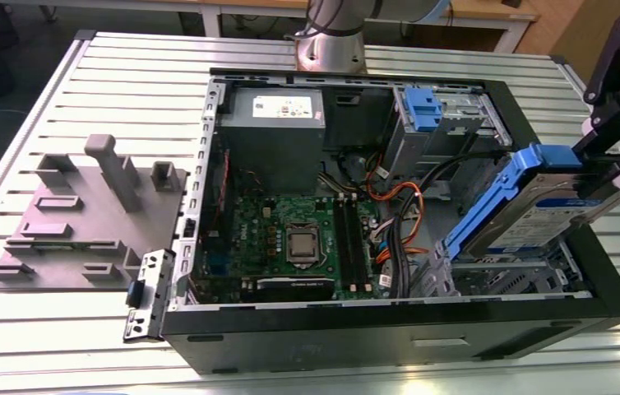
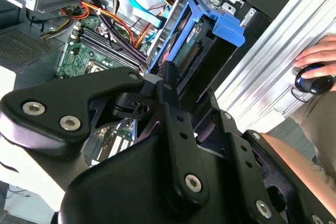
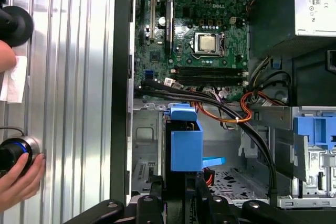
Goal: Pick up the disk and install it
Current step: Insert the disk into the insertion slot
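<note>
Checking the black metal gripper (image 1: 617, 173), we find it clamped on the flat silver disk with blue plastic rails (image 1: 543, 214), which hangs tilted beyond its tips, over the open black computer case (image 1: 398, 326).

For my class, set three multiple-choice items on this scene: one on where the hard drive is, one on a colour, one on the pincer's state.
1. The flat silver hard drive with blue plastic side rails is: A) flat on the table; B) tilted above the open black computer case, at the exterior view's right; C) lying on the circuit board.
2. The moulded plastic fixture block beside the case is: A) red; B) yellow; C) grey.
3. The black pincer is: A) shut on the drive; B) open above it; C) open, far from it.
Answers: 1 B, it hangs slanted over the case's corner; 2 C, grey all over; 3 A, it clamps the drive's upper end.
</note>
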